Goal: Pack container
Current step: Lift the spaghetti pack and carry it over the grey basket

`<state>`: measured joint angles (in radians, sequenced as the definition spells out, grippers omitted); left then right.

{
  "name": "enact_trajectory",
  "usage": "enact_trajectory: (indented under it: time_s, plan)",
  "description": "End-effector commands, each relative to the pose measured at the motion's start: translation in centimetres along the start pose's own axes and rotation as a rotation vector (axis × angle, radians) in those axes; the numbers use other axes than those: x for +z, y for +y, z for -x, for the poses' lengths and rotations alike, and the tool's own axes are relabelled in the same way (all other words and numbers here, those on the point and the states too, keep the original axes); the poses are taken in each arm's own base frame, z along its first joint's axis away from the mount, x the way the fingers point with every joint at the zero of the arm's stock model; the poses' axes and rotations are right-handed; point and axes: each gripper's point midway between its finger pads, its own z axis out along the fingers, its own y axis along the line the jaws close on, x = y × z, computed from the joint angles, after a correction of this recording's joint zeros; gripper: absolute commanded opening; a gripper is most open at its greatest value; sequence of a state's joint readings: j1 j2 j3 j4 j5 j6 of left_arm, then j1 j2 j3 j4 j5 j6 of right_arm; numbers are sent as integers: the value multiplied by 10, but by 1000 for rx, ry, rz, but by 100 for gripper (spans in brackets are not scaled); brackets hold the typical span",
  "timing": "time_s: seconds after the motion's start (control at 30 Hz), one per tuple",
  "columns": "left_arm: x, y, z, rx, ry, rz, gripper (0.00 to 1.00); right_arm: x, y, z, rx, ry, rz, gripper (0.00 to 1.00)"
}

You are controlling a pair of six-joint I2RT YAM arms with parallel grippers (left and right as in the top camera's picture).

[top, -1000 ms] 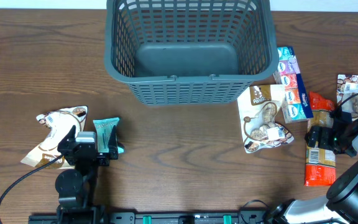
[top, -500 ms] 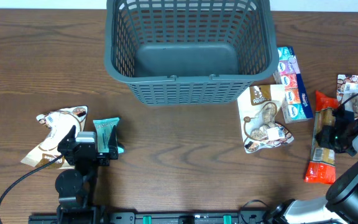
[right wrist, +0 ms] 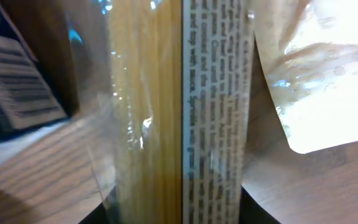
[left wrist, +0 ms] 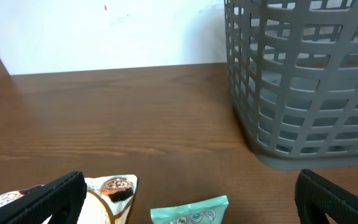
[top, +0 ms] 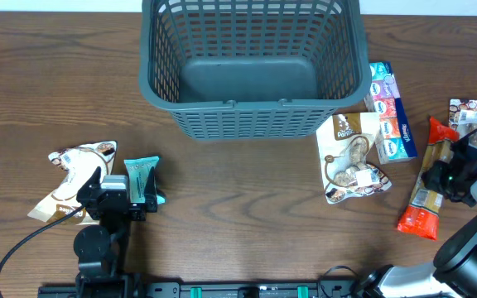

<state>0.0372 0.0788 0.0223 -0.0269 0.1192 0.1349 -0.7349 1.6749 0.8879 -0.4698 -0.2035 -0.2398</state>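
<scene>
Wooden worktop (top: 247, 207) carries the basket (top: 251, 124), mouth up, long axis left-right; the right gripper (top: 449, 175) pinches a red packet (top: 421, 211) (print unreadable), the left gripper (left wrist: 188, 190) spread apart.

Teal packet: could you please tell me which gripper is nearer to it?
Left. The left gripper is open beside the teal packet; the right gripper is far away, holding a red-ended packet.

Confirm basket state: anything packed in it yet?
Empty. In the overhead view the container has a bare bottom, nothing inside; the orange packet, held by the right gripper, is outside it.
</scene>
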Motion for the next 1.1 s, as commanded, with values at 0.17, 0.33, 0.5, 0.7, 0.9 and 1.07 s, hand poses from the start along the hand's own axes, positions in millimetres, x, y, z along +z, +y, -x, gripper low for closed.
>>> enact_trajectory:
  time_s: [0.17, 0.33, 0.5, 0.7, 0.9, 1.07]
  plan:
    - [1, -2, -17, 7, 53, -8, 99, -134, 71, 120, -205, -424, 175, 1]
    - [1, -2, -17, 7, 53, -8, 99, -200, 121, 149, -357, -580, 201, 1]
    - [1, -2, -17, 7, 52, -9, 99, -249, 187, 162, -536, -692, 266, 1]
    - [1, -2, -17, 7, 52, -9, 99, -318, 272, 179, -728, -856, 322, 1]
    - [1, -4, -17, 2, 52, -17, 99, -362, 350, 168, -1011, -941, 390, 1]
    - [1, -4, -17, -5, 52, -19, 99, -364, 421, 131, -1280, -922, 473, 1]
